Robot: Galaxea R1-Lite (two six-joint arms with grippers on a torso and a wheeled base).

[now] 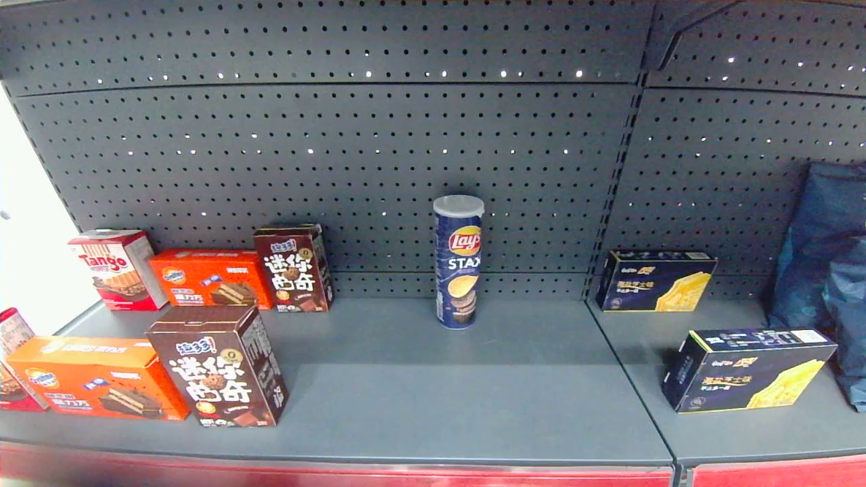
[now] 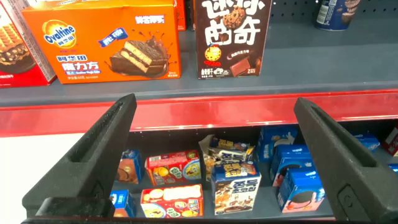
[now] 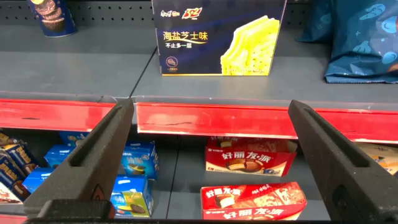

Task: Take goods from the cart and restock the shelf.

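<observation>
Both tools are spread wide and carry nothing. The left tool (image 2: 214, 102) faces the red lip (image 2: 62, 115) of the shelf (image 1: 440, 392) below the orange box (image 2: 102, 40) and the dark cookie box (image 2: 231, 37). The right tool (image 3: 210, 106) faces that lip below a navy-and-yellow box (image 3: 219, 37). The shelf's bare stretch runs from 11 to 1 o'clock around the lone chip can (image 1: 458, 264). I judge fetching comes first. I would swing to the cart, grip one item squarely across its narrow sides, carry it high over the lip, and set it upright beside the can, clear of its neighbours.
</observation>
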